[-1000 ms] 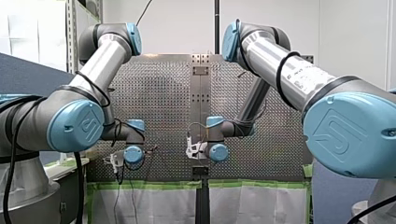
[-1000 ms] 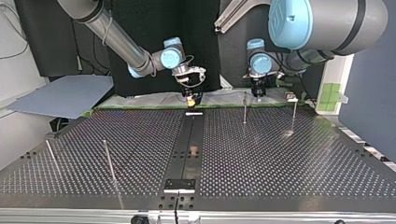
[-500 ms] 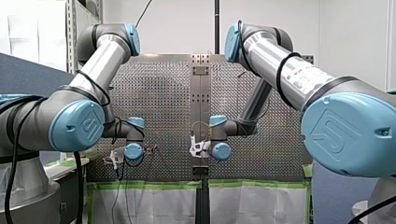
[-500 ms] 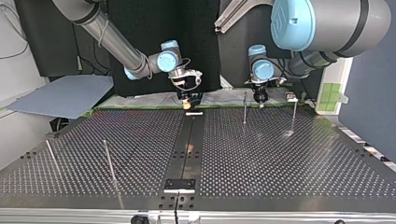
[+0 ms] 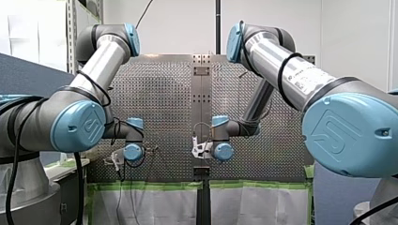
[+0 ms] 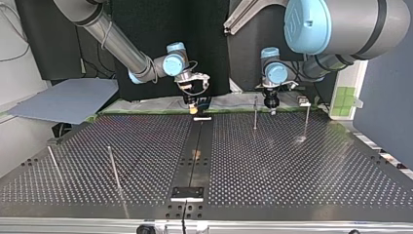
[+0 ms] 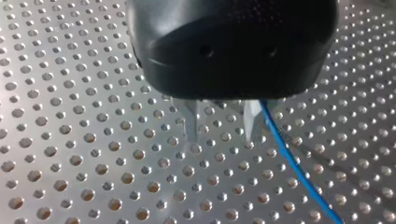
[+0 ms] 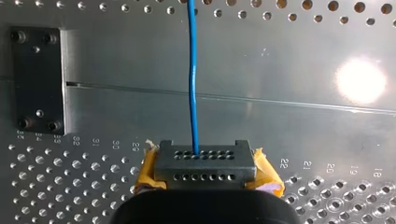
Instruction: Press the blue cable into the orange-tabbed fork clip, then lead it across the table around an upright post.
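Observation:
The blue cable (image 8: 192, 84) runs straight ahead from a dark grey perforated block (image 8: 204, 161). My right gripper (image 8: 205, 179) is shut on that block, a yellow pad (image 8: 145, 172) on each side. In the top view it (image 6: 196, 108) hangs over the table's far edge by the centre strip. My left gripper (image 7: 222, 135) is open just above the perforated plate, and its metal fingers (image 7: 192, 122) hold nothing. The blue cable (image 7: 292, 161) passes outside one finger, close beside it. In the top view my left gripper (image 6: 271, 106) is next to an upright post (image 6: 255, 113). No orange-tabbed clip shows clearly.
A second post (image 6: 306, 120) stands at the top view's right, and two more posts (image 6: 113, 166) lean at its left. A small white plate (image 6: 202, 118) lies on the dark centre strip below my right gripper. A black bolted plate (image 8: 36, 79) sits ahead of the right gripper.
In the top view my right gripper has shifted slightly left and my left gripper has moved a little right and down toward the table.

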